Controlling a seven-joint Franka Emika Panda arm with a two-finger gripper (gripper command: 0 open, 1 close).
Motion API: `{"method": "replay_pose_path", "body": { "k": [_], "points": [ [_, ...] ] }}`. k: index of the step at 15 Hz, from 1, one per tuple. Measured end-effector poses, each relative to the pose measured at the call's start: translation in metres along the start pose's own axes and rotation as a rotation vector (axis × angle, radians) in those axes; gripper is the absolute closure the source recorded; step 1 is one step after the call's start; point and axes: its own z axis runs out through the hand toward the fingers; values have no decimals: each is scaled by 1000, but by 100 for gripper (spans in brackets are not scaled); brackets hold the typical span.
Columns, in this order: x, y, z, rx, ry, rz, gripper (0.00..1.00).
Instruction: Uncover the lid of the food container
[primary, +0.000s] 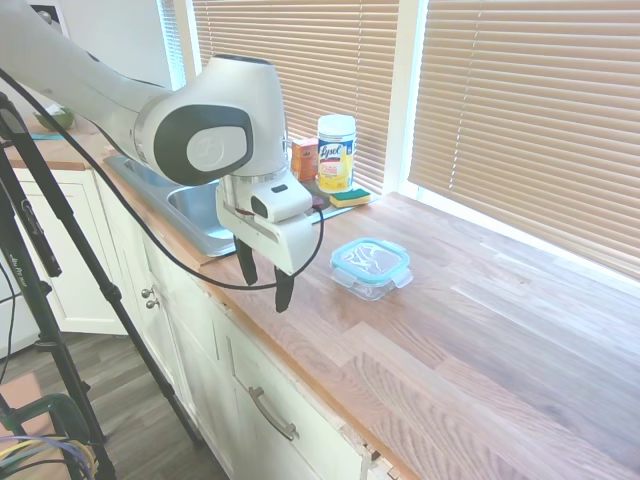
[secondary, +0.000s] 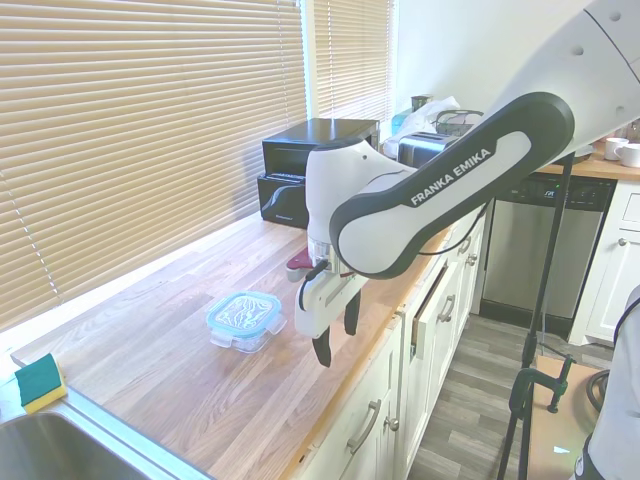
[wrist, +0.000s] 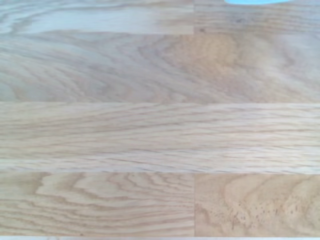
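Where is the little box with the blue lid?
The food container sits closed on the wooden counter, in the middle of both exterior views. The open gripper hangs just beside it toward the counter's front edge, and the sink lies further along.

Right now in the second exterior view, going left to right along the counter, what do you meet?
Sponge → food container with its lid on → open gripper → black toaster oven.

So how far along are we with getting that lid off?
Nothing done yet: the lid sits on the food container. The gripper hangs beside it near the counter edge, jaws open and empty. Left: move over, grip the lid, lift it off.
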Motion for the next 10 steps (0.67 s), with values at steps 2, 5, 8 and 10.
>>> {"method": "replay_pose_path", "body": {
  "k": [2,5,8,10],
  "points": [
    [0,-1,0,6,-6,-7,0],
    [4,-5,-6,18,3,-7,0],
    [18,-16,-21,43,9,7,0],
    [33,-23,-30,57,2,29,0]
  ]
}}
